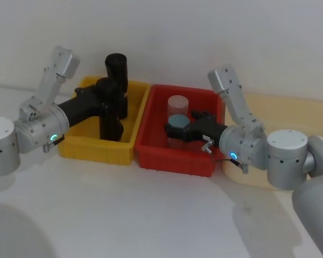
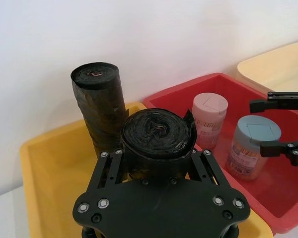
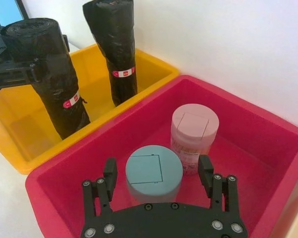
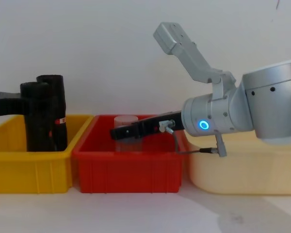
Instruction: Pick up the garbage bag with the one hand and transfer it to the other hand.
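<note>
At nine o'clock, in the yellow bin (image 1: 97,153), clamps the upright garbage bag (image 1: 111,126) near its top with the left gripper (image 1: 112,101), likely for lifting. At three o'clock, poises the right gripper (image 3: 157,166) spread, empty, over the red bin (image 1: 172,158), presumably to grasp the blue-lidded jar.

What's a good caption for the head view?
Left end effector grips a garbage bag roll in the yellow bin; right end effector straddles a blue-lidded jar.
</note>
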`<state>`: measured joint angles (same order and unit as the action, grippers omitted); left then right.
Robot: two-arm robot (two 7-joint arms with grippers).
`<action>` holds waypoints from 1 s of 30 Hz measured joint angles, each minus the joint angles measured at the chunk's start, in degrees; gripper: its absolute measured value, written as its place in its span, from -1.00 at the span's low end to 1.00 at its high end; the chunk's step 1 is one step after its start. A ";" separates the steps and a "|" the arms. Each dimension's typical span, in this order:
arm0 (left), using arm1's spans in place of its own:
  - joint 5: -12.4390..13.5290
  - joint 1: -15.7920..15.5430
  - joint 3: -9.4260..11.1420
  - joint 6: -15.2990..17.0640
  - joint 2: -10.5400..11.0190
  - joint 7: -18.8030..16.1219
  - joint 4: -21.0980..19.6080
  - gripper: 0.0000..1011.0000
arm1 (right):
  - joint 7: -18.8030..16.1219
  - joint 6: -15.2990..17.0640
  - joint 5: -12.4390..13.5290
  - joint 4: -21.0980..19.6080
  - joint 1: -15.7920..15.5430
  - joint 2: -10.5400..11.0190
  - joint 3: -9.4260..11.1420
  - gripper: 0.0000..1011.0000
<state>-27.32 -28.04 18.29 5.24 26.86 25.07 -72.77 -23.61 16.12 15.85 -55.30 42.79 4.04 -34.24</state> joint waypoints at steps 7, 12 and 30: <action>0.00 0.00 0.00 0.00 0.00 0.00 0.00 0.00 | -0.21 -0.14 0.13 0.33 0.03 -0.08 0.20 0.98; 0.00 0.00 0.00 0.00 0.00 0.00 0.00 0.00 | -0.26 -0.19 0.16 0.45 0.03 -0.10 0.27 0.81; 0.00 0.00 0.00 0.00 0.00 0.00 0.00 0.00 | -0.37 -0.25 0.25 0.62 0.03 -0.18 0.39 0.28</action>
<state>-27.32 -28.04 18.29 5.24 26.86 25.07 -72.76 -23.98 15.86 16.09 -54.68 42.82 3.86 -33.85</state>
